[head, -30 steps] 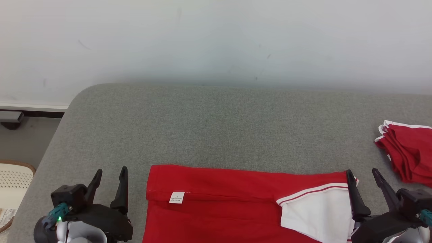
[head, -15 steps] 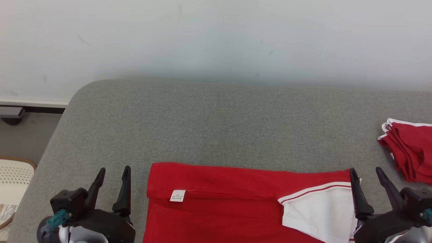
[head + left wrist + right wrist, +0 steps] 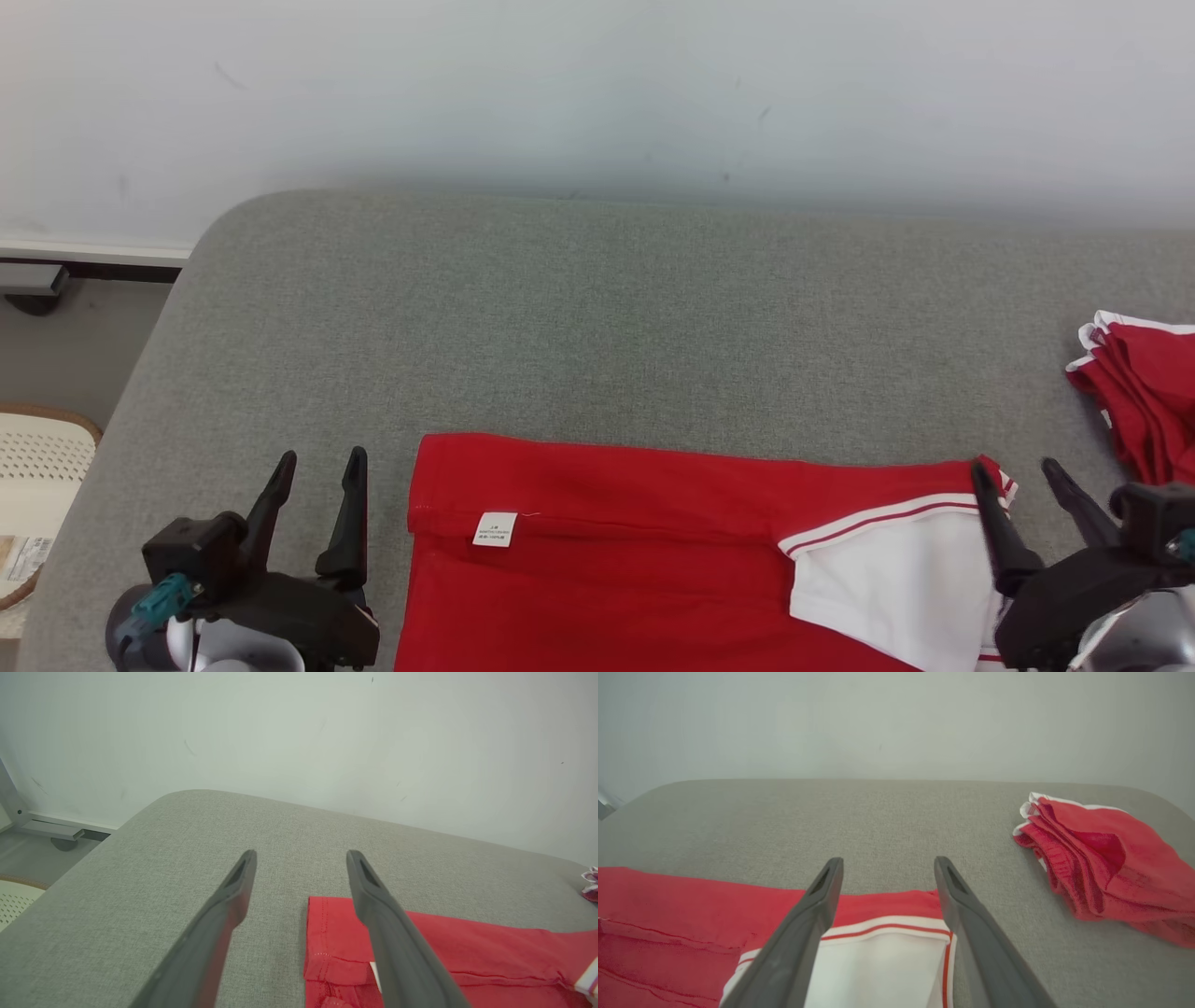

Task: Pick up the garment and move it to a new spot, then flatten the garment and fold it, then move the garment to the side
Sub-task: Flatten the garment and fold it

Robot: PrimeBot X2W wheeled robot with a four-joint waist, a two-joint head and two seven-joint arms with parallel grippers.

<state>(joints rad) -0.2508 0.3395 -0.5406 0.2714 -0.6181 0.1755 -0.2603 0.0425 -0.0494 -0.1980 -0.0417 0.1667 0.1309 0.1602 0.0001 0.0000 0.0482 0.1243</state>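
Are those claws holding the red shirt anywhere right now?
No. Both the left gripper and right gripper are open and empty; the red garment lies loose.

In view are one grey counter [image 3: 560,317], two red garments, a flat garment [image 3: 635,579] and a bunched garment [image 3: 1144,392], one white label [image 3: 495,528], one pale basket [image 3: 37,467] and two grippers, the left gripper [image 3: 322,455] and right gripper [image 3: 1014,464], each with two fingers [image 3: 350,504].

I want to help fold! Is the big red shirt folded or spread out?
Partly folded. The red shirt lies flat on the grey cushion, its far edge turned over, the white label showing.
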